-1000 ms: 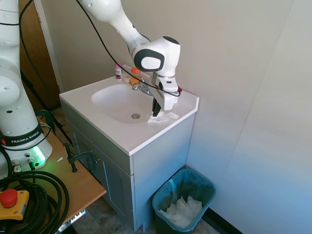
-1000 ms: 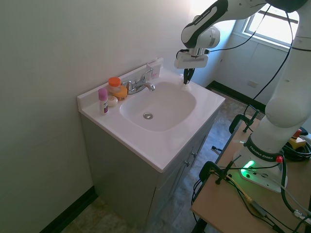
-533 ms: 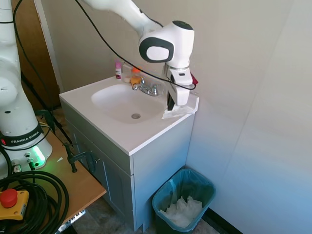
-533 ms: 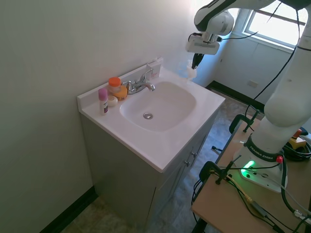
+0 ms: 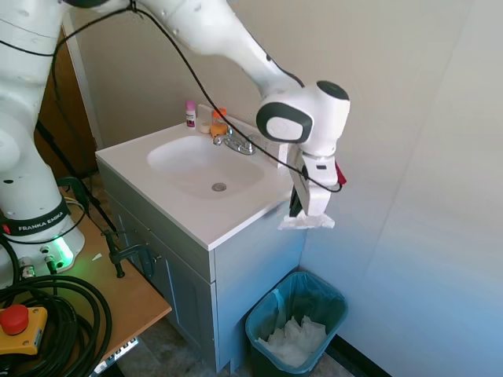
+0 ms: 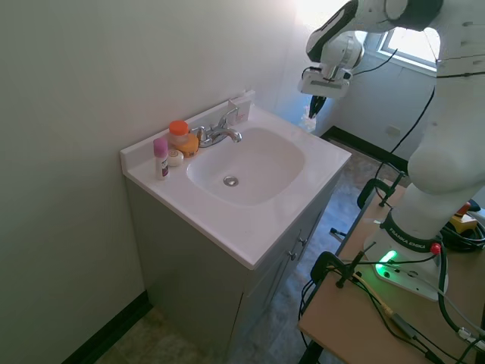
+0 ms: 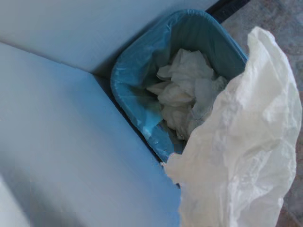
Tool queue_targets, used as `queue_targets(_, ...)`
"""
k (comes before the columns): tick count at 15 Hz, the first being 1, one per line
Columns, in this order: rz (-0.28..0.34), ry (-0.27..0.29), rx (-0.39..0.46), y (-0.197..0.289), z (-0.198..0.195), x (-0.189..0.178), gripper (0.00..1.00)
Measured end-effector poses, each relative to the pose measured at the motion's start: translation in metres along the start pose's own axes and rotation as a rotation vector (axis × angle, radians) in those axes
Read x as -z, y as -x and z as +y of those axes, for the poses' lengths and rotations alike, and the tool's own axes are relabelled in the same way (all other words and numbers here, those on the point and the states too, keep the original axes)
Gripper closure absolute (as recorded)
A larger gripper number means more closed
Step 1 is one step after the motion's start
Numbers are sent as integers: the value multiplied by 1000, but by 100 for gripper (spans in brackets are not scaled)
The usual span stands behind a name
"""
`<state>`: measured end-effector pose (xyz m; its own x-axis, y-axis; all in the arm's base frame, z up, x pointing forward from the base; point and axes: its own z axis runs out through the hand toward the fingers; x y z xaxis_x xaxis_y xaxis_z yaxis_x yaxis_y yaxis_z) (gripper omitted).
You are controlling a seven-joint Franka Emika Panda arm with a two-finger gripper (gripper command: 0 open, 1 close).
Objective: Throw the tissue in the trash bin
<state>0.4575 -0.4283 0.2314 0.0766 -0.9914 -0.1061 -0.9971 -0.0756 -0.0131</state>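
- We see the tool (image 5: 302, 214) pinched on one tissue (image 5: 306, 223), which hangs in the air just past the bench (image 5: 236, 216) edge and high above the trash bin (image 5: 297, 322).
- We judge the tissue very light, limp and thin: it droops in loose folds below the tool, so it should fall slowly and may drift or cling to a finger.
- It tears easily, we think; a pinch at a bunched fold, as now, holds better than a ragged edge.
- In the wrist view the tissue (image 7: 241, 156) fills the near side, with the trash bin (image 7: 142, 90) open below it.
- Count: one tissue held, one trash bin, one heap of crumpled paper (image 5: 295, 339) already in it.
- On the bench we count one sink (image 5: 200, 163), one faucet (image 5: 233, 142), and a few small bottles (image 5: 191, 114) by the wall.
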Motion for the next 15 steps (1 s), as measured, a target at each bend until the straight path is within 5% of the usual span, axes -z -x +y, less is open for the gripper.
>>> queue_targets(3,-4,44,-11,-18,0,-34,100)
queue_targets(4,-8,53,-11,-22,0,-39,0)
queue_targets(15,-23,69,13,-24,-7,-39,0)
